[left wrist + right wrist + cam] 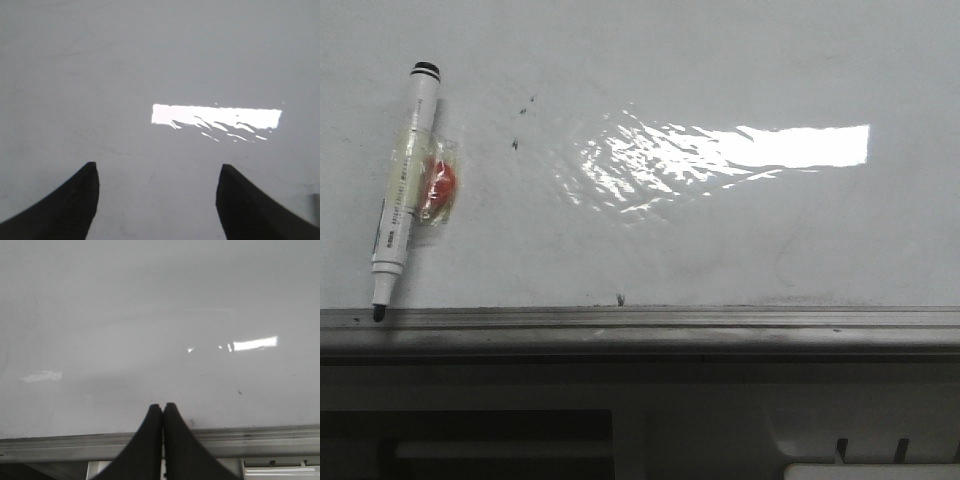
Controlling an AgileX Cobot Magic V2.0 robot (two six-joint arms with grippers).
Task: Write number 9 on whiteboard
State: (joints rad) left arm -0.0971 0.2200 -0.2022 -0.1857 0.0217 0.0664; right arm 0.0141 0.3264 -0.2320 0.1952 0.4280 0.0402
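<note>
marker on a bare board, both grippers hovering

front view, far left: a white-barrelled marker [406, 190] lies against the whiteboard [740, 240]. its long axis runs near vertical with a slight lean; the black end cap is up and to the right, the dark writing tip down, touching the grey metal tray edge [650, 322]. a yellowish clear band wraps the barrel's middle, and a small red-orange round piece [439, 188] in crinkled clear film sits just beside it on the right.

further right: a few small dark specks, then a bright rippled glare patch on the glossy white surface. faint smudges below it. no drawn figure of the number 9 shows on the board in any view. one more speck just above the ridged, dull grey tray, near its middle.

left wrist view: the left gripper [157, 200] has its two black, ribbed, curved fingers [75, 205] spread wide, nothing between them; plain board and a rectangular glare patch ahead. the marker is out of this view.

right wrist view: the right gripper [163, 440] has its black fingers pressed together, holding nothing, over the tray edge with the board beyond. the marker is out of this view too.
</note>
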